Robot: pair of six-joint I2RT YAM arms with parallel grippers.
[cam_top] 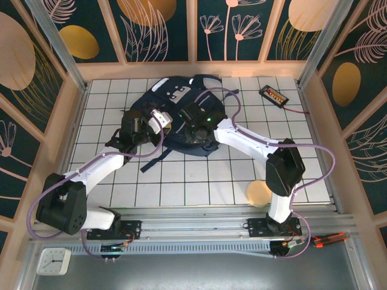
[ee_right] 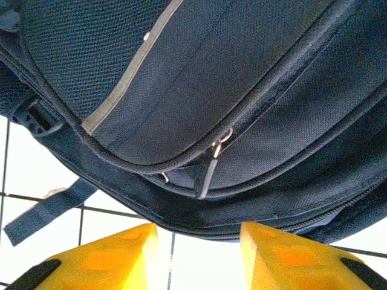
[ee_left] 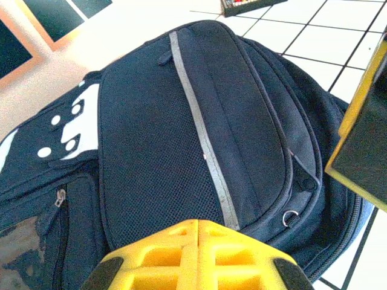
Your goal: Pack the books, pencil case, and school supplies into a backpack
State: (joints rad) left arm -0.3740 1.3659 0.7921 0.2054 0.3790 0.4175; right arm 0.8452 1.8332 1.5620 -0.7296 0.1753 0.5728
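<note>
The navy backpack (cam_top: pixel 181 112) lies flat on the tiled table at the back centre, with its zips closed in the wrist views. My left gripper (ee_left: pixel 198 225) is shut with nothing in it, its yellow fingers pressed together just above the backpack's (ee_left: pixel 157 121) mesh front pocket. My right gripper (ee_right: pixel 199 232) is open at the backpack's (ee_right: pixel 242 72) near edge, with bare table between its fingers. A grey zipper pull (ee_right: pixel 208 172) hangs just beyond its tips. From above, both grippers meet over the bag, left gripper (cam_top: pixel 158 119), right gripper (cam_top: pixel 195 124). The books, pencil case and school supplies are out of view.
A black device with orange buttons (cam_top: pixel 273 95) lies at the back right with a red wire. A round tan disc (cam_top: pixel 259 193) sits by the right arm's base. A dark strap (cam_top: pixel 154 162) trails from the bag toward the front. Wooden walls enclose the table.
</note>
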